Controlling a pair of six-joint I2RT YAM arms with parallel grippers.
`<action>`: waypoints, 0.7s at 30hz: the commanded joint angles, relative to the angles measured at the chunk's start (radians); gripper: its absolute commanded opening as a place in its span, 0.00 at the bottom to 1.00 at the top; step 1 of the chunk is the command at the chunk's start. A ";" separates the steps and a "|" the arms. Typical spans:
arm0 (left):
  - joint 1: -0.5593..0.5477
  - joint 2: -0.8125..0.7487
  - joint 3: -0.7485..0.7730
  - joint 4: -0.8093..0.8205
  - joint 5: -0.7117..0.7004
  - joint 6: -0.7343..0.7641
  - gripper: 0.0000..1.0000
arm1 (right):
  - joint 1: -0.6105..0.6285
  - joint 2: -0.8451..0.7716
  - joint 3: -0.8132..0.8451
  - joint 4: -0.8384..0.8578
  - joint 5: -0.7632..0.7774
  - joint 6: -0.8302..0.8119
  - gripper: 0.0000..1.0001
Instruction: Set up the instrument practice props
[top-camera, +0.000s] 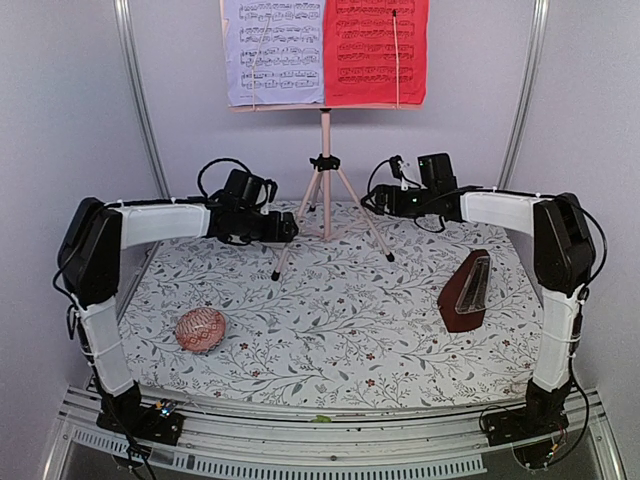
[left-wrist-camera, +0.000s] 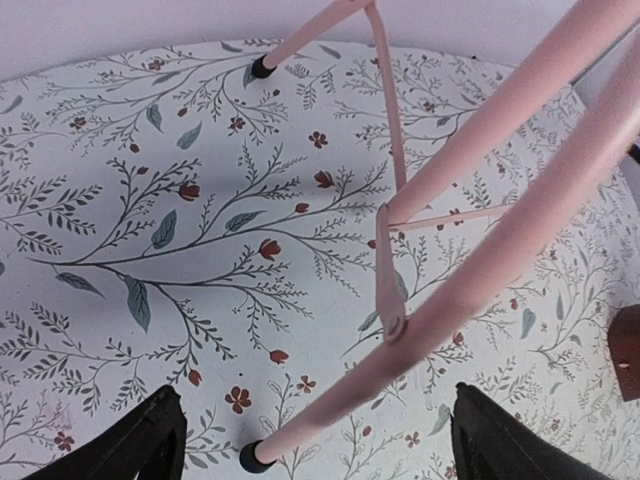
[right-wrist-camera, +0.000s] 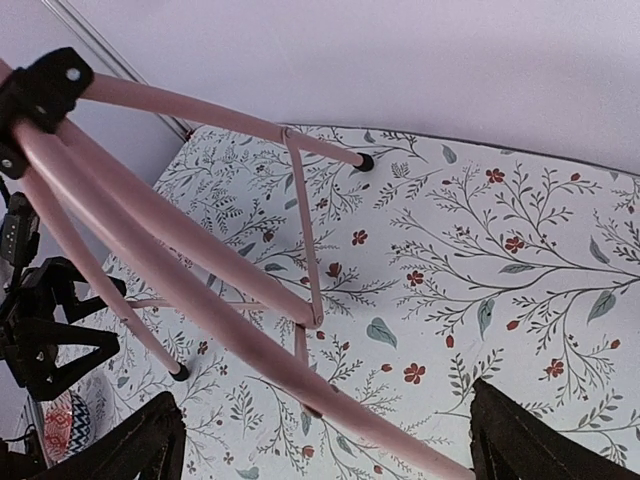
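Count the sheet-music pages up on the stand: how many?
2. The lavender page sits on the left half of the pink music stand, the red page on the right half, side by side. Any page behind them would be hidden.

pink stand (top-camera: 325, 150); lavender page (top-camera: 272, 50); red page (top-camera: 375, 50); red-brown metronome (top-camera: 467, 292); floral cloth (top-camera: 330, 300); ball (top-camera: 201, 330) maybe zigzag-patterned

Music stand (top-camera: 325, 150) at back centre, pages (top-camera: 290, 50) on it, metronome (top-camera: 467, 292) front right, ball (top-camera: 201, 329) front left
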 joint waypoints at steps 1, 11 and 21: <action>-0.022 -0.133 -0.107 0.046 0.013 -0.037 0.92 | 0.025 -0.132 -0.078 0.022 0.053 0.003 0.99; -0.113 -0.360 -0.306 0.064 -0.003 -0.063 0.92 | 0.070 -0.479 -0.368 0.013 0.261 0.017 0.99; -0.261 -0.478 -0.380 0.076 -0.033 -0.069 0.92 | 0.073 -0.854 -0.616 -0.170 0.498 0.074 0.99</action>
